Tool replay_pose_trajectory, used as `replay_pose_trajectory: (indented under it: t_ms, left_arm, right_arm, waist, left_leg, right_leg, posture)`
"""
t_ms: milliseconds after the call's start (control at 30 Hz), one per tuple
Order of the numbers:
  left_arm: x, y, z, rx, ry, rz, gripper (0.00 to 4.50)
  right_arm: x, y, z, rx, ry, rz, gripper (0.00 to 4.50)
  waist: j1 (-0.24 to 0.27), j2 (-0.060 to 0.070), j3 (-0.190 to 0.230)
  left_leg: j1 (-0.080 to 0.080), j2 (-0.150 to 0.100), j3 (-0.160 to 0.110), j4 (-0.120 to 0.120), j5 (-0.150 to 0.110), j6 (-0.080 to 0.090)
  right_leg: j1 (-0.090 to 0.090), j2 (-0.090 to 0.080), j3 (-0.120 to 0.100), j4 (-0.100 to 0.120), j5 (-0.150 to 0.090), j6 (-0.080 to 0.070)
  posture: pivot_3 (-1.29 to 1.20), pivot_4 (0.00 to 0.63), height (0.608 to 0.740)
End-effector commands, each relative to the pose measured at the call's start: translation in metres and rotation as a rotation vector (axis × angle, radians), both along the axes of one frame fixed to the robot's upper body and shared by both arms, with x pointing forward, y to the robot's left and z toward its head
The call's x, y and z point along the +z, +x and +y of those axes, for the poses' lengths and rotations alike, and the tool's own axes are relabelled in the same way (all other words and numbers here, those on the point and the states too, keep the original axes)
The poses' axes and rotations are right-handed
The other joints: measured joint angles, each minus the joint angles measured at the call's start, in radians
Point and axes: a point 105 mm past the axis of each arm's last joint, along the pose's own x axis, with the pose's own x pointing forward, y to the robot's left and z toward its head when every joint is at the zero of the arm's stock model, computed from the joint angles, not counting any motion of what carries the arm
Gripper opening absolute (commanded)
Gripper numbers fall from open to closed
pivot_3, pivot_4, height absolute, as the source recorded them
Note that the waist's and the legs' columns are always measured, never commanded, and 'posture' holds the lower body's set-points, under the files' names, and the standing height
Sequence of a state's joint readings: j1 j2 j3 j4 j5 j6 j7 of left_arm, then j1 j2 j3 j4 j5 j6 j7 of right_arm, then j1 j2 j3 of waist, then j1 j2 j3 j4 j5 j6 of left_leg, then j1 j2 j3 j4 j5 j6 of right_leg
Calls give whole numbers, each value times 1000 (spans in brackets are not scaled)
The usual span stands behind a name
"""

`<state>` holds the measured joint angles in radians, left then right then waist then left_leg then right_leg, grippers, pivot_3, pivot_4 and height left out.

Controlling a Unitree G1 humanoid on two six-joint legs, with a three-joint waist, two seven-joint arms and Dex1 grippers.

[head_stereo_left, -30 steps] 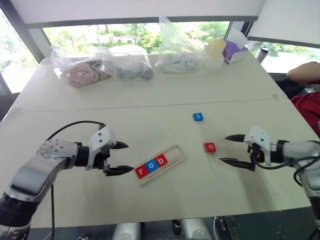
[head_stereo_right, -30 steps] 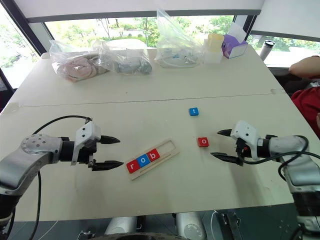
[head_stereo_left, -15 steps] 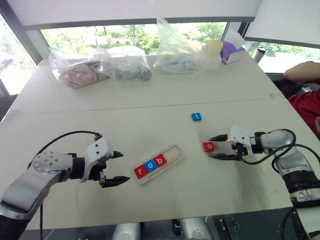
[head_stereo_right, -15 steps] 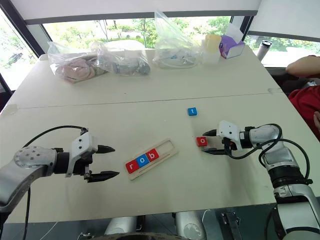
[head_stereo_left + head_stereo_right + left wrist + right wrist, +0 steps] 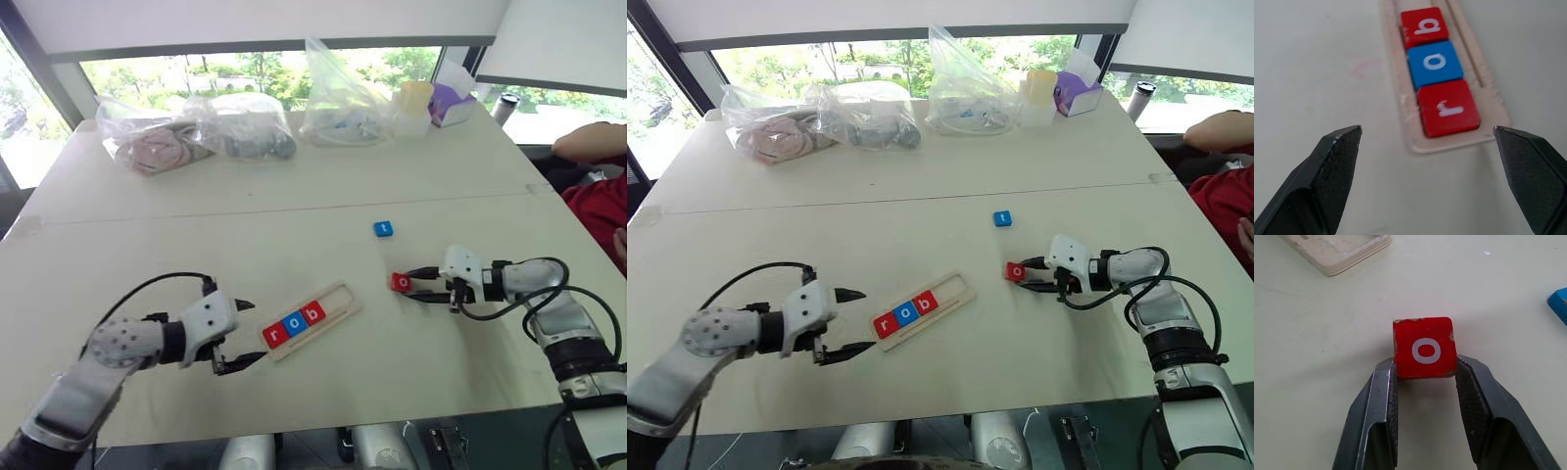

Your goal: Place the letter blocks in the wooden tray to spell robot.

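Note:
The wooden tray (image 5: 344, 298) lies at an angle in the middle of the table, with a red r (image 5: 1448, 109), a blue o (image 5: 1435, 63) and a red b (image 5: 1423, 27) in a row at its left end. To its right, my right gripper (image 5: 412, 284) is shut on a red o block (image 5: 1424, 347) that is tilted just off the table, one finger on each side. A blue t block (image 5: 383, 228) lies alone farther back. My left gripper (image 5: 251, 333) stands open just left of the tray's r end, touching nothing.
Several clear plastic bags (image 5: 250, 125) with things in them line the table's far edge, beside a yellow-lidded cup (image 5: 419, 102) and a purple box (image 5: 452, 101). A person's arm and red sleeve (image 5: 600, 201) show at the right edge.
My right gripper has moved in to the red o block and shut on it. My left gripper has sunk and drawn back a little, staying open by the tray's left end.

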<state>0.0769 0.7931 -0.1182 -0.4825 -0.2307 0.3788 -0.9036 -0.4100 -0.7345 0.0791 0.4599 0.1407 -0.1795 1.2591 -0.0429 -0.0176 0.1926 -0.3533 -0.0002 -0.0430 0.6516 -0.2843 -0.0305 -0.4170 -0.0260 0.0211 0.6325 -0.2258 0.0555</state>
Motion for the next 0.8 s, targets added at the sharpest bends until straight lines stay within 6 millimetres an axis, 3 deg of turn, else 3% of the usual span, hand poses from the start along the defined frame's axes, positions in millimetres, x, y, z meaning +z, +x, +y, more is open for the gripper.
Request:
replay_pose_trajectory:
  t_ms: [33, 200, 333, 633, 800]
  left_arm:
    - [7, -3, -7, -35, 6, -34, 4500]
    - [5, -7, -13, -40, 15, -30, 4500]
    - [-11, -9, -12, -50, 116, -33, 4500]
    - [-21, 16, -1, 73, 202, -78, 4500]
    - [-14, 29, 19, 118, 234, -114, 4500]
  right_arm:
    - [-3, 0, -1, -33, 2, -1, 1088]
    - [-3, 2, 0, -56, 15, -11, 1088]
    - [-1, 5, 1, -71, 24, -23, 1088]
    - [2, 8, 0, -99, 33, -43, 1088]
    - [3, 6, -1, -104, 37, -41, 1088]
  waist:
    - [-1, 0, 0]
    - [-1, 0, 0]
    - [0, 0, 0]
    - [3, 1, -1]
    - [2, 1, -1]
  left_leg:
    - [0, 0, 0, 0, 0, 0]
    - [0, 0, 1, 0, 0, 0]
    - [0, 0, 2, 0, 0, 0]
    - [2, 0, 6, 0, 0, 0]
    - [3, 0, 6, 0, 1, 1]
  right_leg:
    - [0, 0, 0, 0, 0, 0]
    - [0, 0, 0, 0, 0, 0]
    - [0, 0, 1, 0, 0, 0]
    - [7, -1, 3, -1, 0, 1]
    - [7, 0, 3, -1, -1, 1]
  posture:
    - [0, 150, 740]
    - [0, 150, 740]
    - [0, 150, 740]
    - [0, 150, 740]
    - [0, 150, 740]
